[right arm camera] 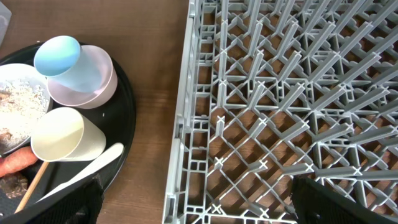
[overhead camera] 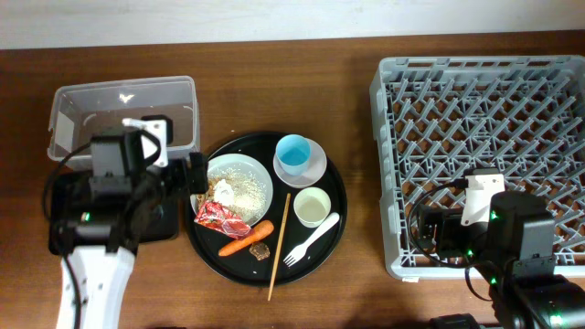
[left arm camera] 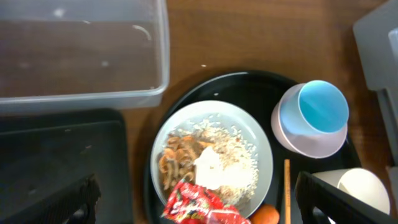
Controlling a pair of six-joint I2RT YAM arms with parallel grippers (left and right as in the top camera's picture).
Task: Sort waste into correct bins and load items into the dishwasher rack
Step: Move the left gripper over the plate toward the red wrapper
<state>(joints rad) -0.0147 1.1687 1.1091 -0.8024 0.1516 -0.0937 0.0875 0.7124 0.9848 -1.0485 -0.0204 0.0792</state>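
Grey plastic dishwasher rack (overhead camera: 388,164) fills the right of the overhead frame, with the right end effector (right arm camera: 196,202) over its lower-left part, fingers spread wide. At centre, a round black tray (overhead camera: 334,196) on the wooden surface (overhead camera: 356,55) carries the white plate (left arm camera: 249,137) with rice (left arm camera: 239,168), red wrapper (overhead camera: 219,217), carrot (overhead camera: 247,240), blue cup (overhead camera: 293,153) nested in the pinkish bowl (overhead camera: 315,169), small white cup (overhead camera: 311,206) and fork (overhead camera: 313,239). The left end effector (left arm camera: 199,202), also wide, hangs over the plate. A clear tub (overhead camera: 64,119) sits upper left, with the shallow black tray (left arm camera: 56,162) just below it.

Overhead looks straight down over the whole worktop (overhead camera: 347,82); both close wrist views share the light blue cup (overhead camera: 292,153).
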